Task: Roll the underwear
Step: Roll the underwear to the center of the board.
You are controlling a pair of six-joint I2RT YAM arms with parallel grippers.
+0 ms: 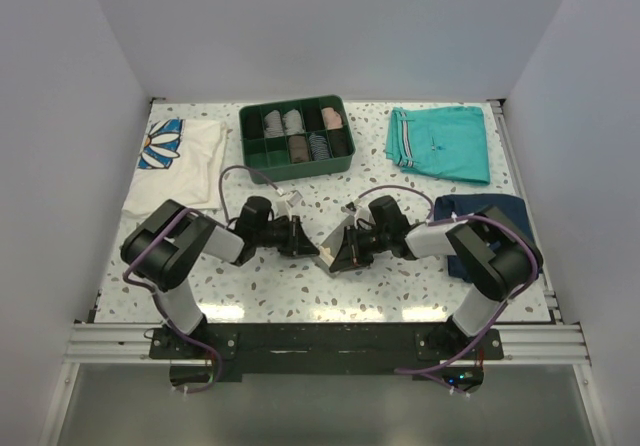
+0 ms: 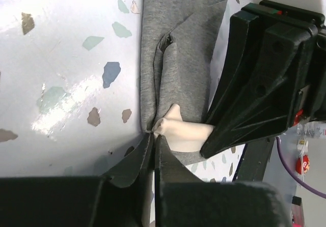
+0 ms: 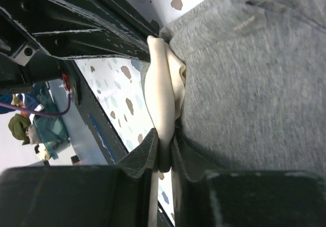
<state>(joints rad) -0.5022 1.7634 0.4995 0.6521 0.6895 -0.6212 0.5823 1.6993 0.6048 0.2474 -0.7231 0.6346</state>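
Note:
The underwear [image 1: 334, 236] is a small grey cloth with a cream waistband, bunched on the speckled table between my two grippers. In the left wrist view the grey cloth [image 2: 178, 59] runs up from my left gripper [image 2: 154, 137], which is shut on its edge beside the cream band [image 2: 186, 135]. In the right wrist view my right gripper [image 3: 164, 148] is shut on the cream band [image 3: 162, 94], with the grey cloth [image 3: 254, 74] to its right. In the top view the left gripper [image 1: 302, 238] and the right gripper [image 1: 345, 248] face each other, almost touching.
A green divided tray [image 1: 300, 171] with several rolled items stands at the back centre. A white daisy shirt [image 1: 185, 161] lies back left, teal shorts [image 1: 440, 144] back right, and a navy folded garment [image 1: 500, 211] under the right arm.

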